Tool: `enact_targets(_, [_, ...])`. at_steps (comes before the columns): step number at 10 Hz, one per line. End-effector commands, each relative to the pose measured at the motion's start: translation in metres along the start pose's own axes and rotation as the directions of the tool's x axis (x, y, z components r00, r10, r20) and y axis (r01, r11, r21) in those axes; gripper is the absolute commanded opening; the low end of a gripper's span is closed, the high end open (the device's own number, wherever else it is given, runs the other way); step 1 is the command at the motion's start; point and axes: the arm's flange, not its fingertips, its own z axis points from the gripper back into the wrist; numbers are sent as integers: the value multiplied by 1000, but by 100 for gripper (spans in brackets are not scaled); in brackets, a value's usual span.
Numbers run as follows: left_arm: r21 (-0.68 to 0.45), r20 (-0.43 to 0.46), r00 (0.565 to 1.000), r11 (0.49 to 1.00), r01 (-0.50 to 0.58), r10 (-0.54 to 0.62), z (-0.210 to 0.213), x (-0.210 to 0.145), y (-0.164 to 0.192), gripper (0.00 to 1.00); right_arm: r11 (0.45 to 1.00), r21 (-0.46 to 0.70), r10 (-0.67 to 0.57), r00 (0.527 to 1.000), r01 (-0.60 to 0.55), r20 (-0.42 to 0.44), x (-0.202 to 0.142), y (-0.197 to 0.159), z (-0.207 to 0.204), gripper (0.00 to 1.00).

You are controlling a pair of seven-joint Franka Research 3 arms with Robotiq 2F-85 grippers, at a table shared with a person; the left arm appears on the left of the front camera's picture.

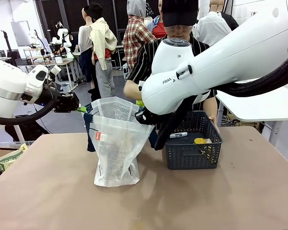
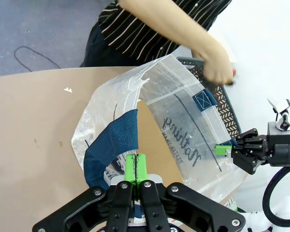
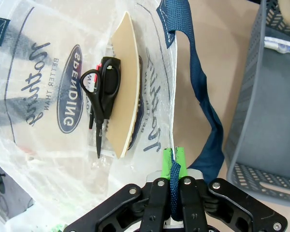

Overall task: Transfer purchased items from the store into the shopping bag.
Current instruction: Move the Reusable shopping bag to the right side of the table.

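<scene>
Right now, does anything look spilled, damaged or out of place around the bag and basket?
Nothing stands out. The left gripper and right gripper each pinch a side of the shopping bag, holding it upright and open; packaged scissors lie inside, and the basket sits level beside it.

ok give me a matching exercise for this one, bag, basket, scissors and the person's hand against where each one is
Things:
1. shopping bag
2. basket
3. scissors
4. person's hand

Places:
A. lying on a card inside the bag
B. reaching over the basket
C. rim pinched by the left gripper and the right gripper
D. standing beside the bag, with a yellow item in it

Pairs: 1-C, 2-D, 3-A, 4-B
</scene>
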Motion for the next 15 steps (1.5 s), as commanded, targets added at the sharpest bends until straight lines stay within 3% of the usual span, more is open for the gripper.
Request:
enact_targets(1, [1, 4, 1000, 1000, 2, -2, 2, 1, 0, 0, 1000, 13, -3, 1000, 3, -1, 0, -2, 1, 0])
enact_targets(15, [1, 4, 1000, 1000, 2, -2, 2, 1, 0, 0, 1000, 13, -3, 1000, 3, -1, 0, -2, 1, 0])
